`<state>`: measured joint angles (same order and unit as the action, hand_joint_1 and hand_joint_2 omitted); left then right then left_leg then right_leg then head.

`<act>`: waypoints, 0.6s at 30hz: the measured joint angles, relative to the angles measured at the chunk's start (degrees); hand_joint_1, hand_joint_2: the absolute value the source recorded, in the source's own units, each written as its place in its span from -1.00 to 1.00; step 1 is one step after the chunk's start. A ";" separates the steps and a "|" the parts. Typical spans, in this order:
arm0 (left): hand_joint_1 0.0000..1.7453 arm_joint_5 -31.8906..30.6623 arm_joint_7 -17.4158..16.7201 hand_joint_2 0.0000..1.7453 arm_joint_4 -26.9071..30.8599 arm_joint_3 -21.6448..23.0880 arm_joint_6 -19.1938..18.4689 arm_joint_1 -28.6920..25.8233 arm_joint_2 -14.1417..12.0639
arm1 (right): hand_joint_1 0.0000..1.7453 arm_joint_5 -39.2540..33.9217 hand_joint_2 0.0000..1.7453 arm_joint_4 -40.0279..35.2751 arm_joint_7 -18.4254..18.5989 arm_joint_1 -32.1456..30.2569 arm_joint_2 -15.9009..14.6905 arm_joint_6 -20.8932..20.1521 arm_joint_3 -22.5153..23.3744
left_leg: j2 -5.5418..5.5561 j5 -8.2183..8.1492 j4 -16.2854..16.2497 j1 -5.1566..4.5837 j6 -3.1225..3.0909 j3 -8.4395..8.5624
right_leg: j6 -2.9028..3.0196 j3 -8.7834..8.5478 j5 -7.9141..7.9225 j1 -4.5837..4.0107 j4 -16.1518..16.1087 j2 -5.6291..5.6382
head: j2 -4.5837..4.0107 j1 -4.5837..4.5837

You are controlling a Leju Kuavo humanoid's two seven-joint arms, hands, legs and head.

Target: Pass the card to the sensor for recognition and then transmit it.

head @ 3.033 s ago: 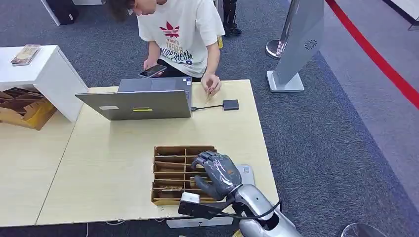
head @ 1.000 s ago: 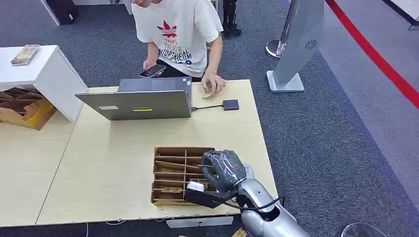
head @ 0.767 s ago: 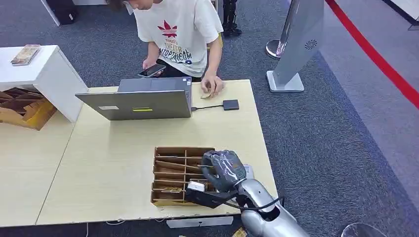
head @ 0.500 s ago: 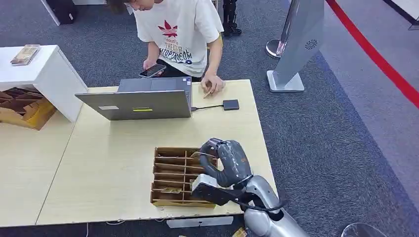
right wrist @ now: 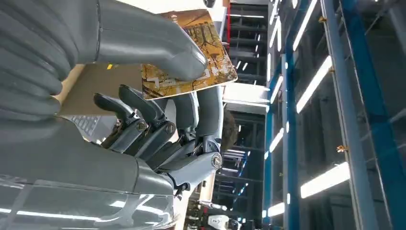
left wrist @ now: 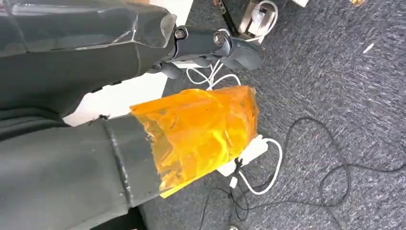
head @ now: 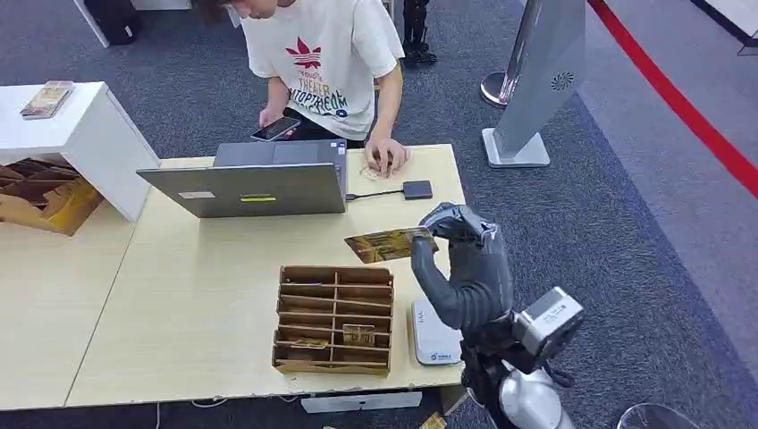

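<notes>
A card [head: 386, 244] is pinched between the thumb and fingers of the right hand [head: 465, 264] and is held flat in the air just beyond the far edge of the cardboard sorting box [head: 334, 317]. A white sensor pad [head: 431, 338] lies on the table [head: 206, 286] just beside the box. The left hand [left wrist: 119, 96] is seen over carpet and cables; whether it is spread or closed cannot be told.

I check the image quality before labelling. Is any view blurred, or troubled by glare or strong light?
Head view: even light, sharp; the card in the right hand reads clearly. Right wrist view: bright ceiling lights against a dark hall, card still sharp. Left wrist view: the near orange cover is glossy and slightly soft.
</notes>
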<state>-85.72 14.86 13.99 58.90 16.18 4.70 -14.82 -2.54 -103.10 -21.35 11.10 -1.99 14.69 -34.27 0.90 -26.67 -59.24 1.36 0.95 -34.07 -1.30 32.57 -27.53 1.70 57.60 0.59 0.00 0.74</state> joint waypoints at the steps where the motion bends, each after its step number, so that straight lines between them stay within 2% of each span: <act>1: -1.00 -0.02 0.18 -1.00 0.00 0.07 -0.09 0.13 0.00 | 1.00 0.18 1.00 0.00 0.00 0.00 0.00 -0.29 0.00 | 0.00 0.00 0.00 0.00 0.00 0.00 | 0.00 0.00 0.00 0.00 0.00 0.00 | 0.00 0.00; 9: -1.00 -0.61 1.23 -1.00 0.02 1.25 -0.33 1.11 -0.02 | 1.00 1.60 1.00 0.15 0.11 0.83 0.59 -1.16 -0.07 | 0.01 0.00 0.00 0.00 0.00 -0.02 | 0.00 -0.01 0.00 0.00 0.00 0.00 | 0.00 0.00; 18: -1.00 -2.30 4.33 -1.00 0.02 3.13 -1.25 4.39 0.00 | 1.00 7.74 1.00 4.07 2.36 8.61 2.95 -2.14 -3.04 | 0.02 0.08 0.00 0.01 0.06 -0.01 | 0.01 -0.01 0.04 0.00 0.06 -0.01 | 0.00 0.00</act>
<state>-88.02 19.19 14.01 62.03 14.93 9.08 -14.82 5.21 -99.03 -18.99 19.71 0.96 12.55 -37.31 0.92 -26.59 -59.24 1.36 1.02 -34.07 -1.29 32.56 -27.49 1.70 57.67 0.57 0.00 0.74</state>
